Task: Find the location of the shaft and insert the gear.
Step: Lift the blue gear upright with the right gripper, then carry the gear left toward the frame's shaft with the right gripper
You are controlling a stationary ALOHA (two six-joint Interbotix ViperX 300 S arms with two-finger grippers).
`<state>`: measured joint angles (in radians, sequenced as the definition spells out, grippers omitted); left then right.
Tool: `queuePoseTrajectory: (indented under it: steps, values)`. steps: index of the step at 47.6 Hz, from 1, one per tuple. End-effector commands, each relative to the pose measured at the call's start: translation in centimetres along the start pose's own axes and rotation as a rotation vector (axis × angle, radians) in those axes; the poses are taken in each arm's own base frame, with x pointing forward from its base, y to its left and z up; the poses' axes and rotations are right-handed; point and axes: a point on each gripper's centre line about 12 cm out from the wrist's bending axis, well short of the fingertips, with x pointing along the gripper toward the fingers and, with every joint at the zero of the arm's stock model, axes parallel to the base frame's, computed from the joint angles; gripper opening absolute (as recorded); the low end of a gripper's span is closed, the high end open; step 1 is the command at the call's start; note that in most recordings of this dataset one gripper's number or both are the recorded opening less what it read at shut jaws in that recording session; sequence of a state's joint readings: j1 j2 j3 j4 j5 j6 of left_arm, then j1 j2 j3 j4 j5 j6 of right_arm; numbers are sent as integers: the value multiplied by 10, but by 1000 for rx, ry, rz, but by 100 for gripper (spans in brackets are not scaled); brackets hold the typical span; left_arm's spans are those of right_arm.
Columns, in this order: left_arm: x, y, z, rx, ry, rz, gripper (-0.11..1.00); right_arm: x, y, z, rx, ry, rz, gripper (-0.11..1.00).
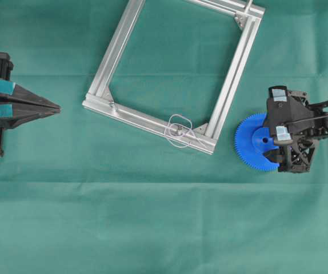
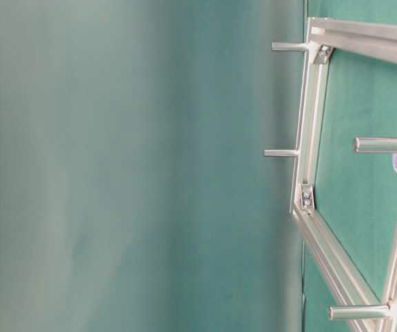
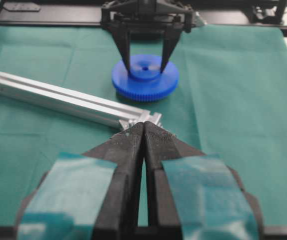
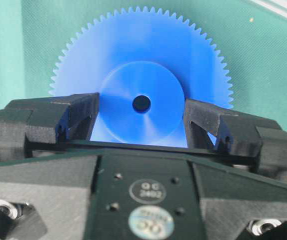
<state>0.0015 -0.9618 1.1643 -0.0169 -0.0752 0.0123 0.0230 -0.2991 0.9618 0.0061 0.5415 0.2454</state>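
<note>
The gear (image 1: 254,141) lies flat, hub up — right gripper (image 3: 144,64) fingers pinching its hub; left gripper (image 1: 56,108) fingers pressed together.

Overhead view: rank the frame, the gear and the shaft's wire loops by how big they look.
1. Frame, by far the largest.
2. Gear, though the right tool hides part of it.
3. Wire loops, smallest, lying on the frame's near rail.

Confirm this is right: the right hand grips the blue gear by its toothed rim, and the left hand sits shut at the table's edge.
Not quite. The right hand grips the gear by its raised central hub, not the toothed rim; the right wrist view shows one finger on each side of the hub. The left hand is indeed shut at the table's edge.
</note>
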Motion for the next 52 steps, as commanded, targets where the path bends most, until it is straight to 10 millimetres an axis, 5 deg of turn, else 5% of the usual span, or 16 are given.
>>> queuePoseTrajectory:
  steps: [1, 29, 52]
  values:
    - [2, 0, 11, 0, -26, 1, 1, -15, 3, 15, 0, -43, 10, 70]
    - [2, 0, 11, -3, -26, 2, 1, -70, 10, 42, 1, -94, 23, 70]
    - [2, 0, 11, -5, -29, 2, 1, -64, 28, 79, -23, -110, 39, 70]
